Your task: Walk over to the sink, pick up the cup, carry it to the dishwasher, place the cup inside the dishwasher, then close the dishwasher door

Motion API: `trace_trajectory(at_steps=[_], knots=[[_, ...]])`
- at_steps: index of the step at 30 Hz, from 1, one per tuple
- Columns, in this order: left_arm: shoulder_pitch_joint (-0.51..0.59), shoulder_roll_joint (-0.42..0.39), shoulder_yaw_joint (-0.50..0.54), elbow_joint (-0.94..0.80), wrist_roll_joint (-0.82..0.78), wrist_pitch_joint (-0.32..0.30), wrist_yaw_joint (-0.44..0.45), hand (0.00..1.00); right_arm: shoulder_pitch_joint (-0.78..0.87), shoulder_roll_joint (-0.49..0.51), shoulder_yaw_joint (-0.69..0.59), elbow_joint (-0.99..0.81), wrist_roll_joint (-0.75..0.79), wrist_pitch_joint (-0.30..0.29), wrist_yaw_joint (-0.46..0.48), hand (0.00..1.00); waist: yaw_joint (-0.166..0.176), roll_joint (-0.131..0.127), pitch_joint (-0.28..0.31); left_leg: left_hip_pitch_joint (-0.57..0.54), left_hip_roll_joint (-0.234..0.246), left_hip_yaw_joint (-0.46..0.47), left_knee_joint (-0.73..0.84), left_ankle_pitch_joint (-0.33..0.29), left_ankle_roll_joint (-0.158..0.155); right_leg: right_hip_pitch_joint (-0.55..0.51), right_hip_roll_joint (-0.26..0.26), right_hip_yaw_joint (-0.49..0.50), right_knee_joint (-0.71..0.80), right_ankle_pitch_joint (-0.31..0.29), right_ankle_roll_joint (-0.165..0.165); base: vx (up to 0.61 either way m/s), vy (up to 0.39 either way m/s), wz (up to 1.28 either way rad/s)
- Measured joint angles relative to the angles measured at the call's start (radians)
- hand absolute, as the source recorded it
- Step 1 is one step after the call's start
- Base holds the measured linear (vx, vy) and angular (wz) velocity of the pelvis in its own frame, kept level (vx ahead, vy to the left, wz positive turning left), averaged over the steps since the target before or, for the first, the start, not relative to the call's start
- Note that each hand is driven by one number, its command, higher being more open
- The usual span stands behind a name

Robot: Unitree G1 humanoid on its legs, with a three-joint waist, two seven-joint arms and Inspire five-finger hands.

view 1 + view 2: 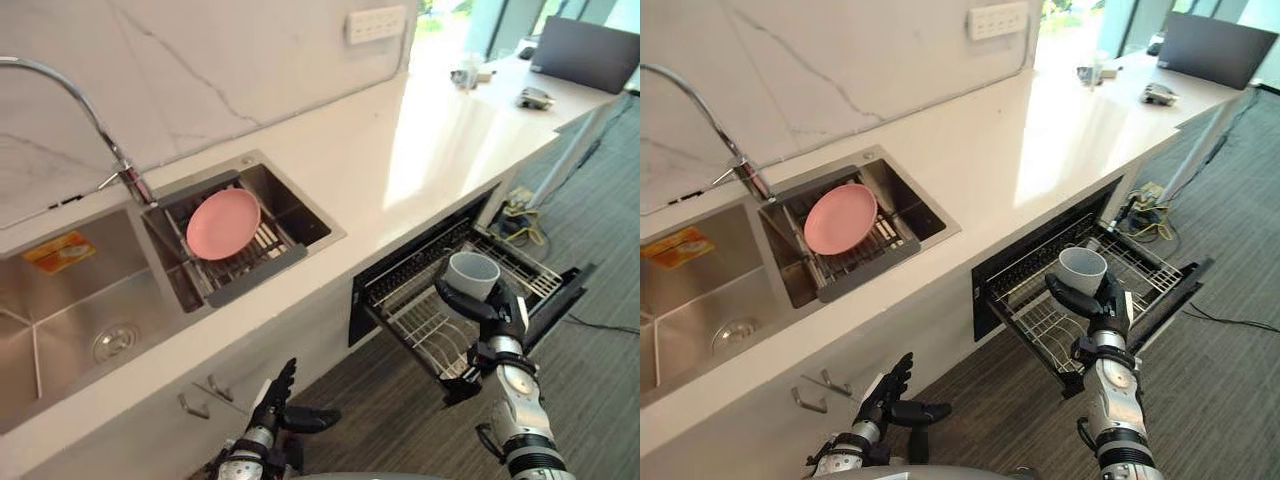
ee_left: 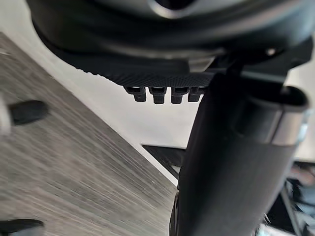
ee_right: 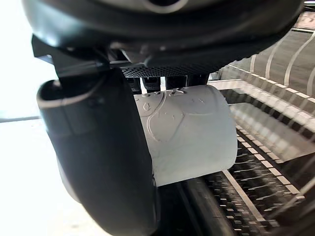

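While above rack [image 1: 420,325], right hand [image 1: 492,308] grips cup [image 1: 472,272]

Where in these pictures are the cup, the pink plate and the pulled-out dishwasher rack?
Pale grey round cup [image 1: 478,284], left eye view, on its outer wall.
Round pink plate [image 1: 223,223], left eye view, centre of its face.
Pulled-out wire dishwasher rack [image 1: 420,328], left eye view, bare wire floor.

Marble wall [image 1: 200,70], pale countertop [image 1: 420,150], grey wood-grain floor [image 1: 600,260], bright windows [image 1: 500,22].
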Motion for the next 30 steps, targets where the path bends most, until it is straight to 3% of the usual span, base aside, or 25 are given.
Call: trace_trajectory(at_steps=[4, 7, 11, 13, 17, 20, 26, 27, 30], knots=[[-0.002, 0.010, 0.071, 0.051, -0.017, 0.001, 0.058, 1.00, -0.081, -0.061, -0.008, 0.068, -0.040, 0.000, -0.023, 0.00, 0.012, 0.007, 0.072, -0.045, -0.023, -0.035, 0.001, 0.026, 0.025, -0.024, -0.016, -0.037, 0.009, 0.002, 0.003, 0.00, 0.052, 0.36], [-0.005, 0.006, 0.120, 0.078, -0.092, -0.021, 0.085, 1.00, -0.140, -0.111, -0.039, 0.131, -0.046, 0.001, -0.041, 0.00, 0.019, 0.030, 0.116, -0.065, -0.044, -0.055, 0.006, 0.041, 0.023, -0.029, -0.032, -0.043, 0.024, 0.002, 0.003, 0.00, 0.061, 0.38], [-0.005, 0.004, 0.162, 0.142, -0.134, -0.013, 0.032, 1.00, -0.211, -0.143, -0.056, 0.177, -0.048, 0.010, -0.047, 0.00, 0.026, 0.067, 0.162, -0.068, -0.055, -0.067, 0.006, 0.048, 0.023, -0.030, -0.044, -0.036, 0.042, 0.000, 0.002, -0.06, 0.028, 0.15], [-0.010, -0.009, 0.189, 0.209, -0.206, 0.036, -0.011, 1.00, -0.230, -0.149, -0.056, 0.180, -0.075, 0.028, -0.044, 0.00, 0.024, 0.078, 0.188, -0.077, -0.061, -0.069, 0.001, 0.043, 0.018, -0.036, -0.053, -0.028, 0.058, -0.021, 0.025, -0.12, -0.021, 0.13], [-0.042, -0.029, 0.233, 0.243, -0.347, 0.074, -0.084, 1.00, -0.259, -0.184, -0.057, 0.253, -0.128, 0.061, -0.041, 0.00, 0.027, 0.103, 0.233, -0.103, -0.036, 0.007, 0.001, 0.039, 0.024, -0.065, -0.060, -0.038, 0.104, -0.048, 0.021, -0.12, -0.032, 0.20], [-0.064, -0.057, 0.258, 0.243, -0.370, 0.084, -0.119, 1.00, -0.286, -0.222, -0.067, 0.280, -0.135, 0.080, -0.052, 0.00, 0.028, 0.141, 0.279, -0.140, -0.040, 0.000, 0.007, 0.075, 0.026, -0.114, -0.078, -0.036, 0.154, -0.059, 0.021, -0.04, -0.005, 0.08], [-0.089, -0.055, 0.259, 0.243, -0.377, 0.100, -0.106, 1.00, -0.329, -0.251, -0.074, 0.307, -0.155, 0.116, -0.078, 0.00, 0.027, 0.154, 0.311, -0.160, -0.055, -0.028, 0.007, 0.086, 0.042, -0.133, -0.088, -0.022, 0.182, -0.080, 0.028, 0.01, -0.040, 0.15], [-0.093, -0.053, 0.259, 0.243, -0.376, 0.103, -0.097, 1.00, -0.343, -0.255, -0.074, 0.317, -0.155, 0.123, -0.087, 1.00, 0.028, 0.158, 0.313, -0.164, -0.055, -0.034, 0.007, 0.087, 0.044, -0.138, -0.088, -0.018, 0.190, -0.090, 0.025, 0.00, -0.059, 0.11], [-0.104, -0.053, 0.256, 0.243, -0.373, 0.117, -0.096, 1.00, -0.363, -0.262, -0.086, 0.342, -0.155, 0.131, -0.117, 1.00, 0.032, 0.178, 0.323, -0.170, -0.055, -0.051, 0.006, 0.089, 0.042, -0.144, -0.087, -0.013, 0.212, -0.116, 0.022, -0.02, -0.091, 0.17]])
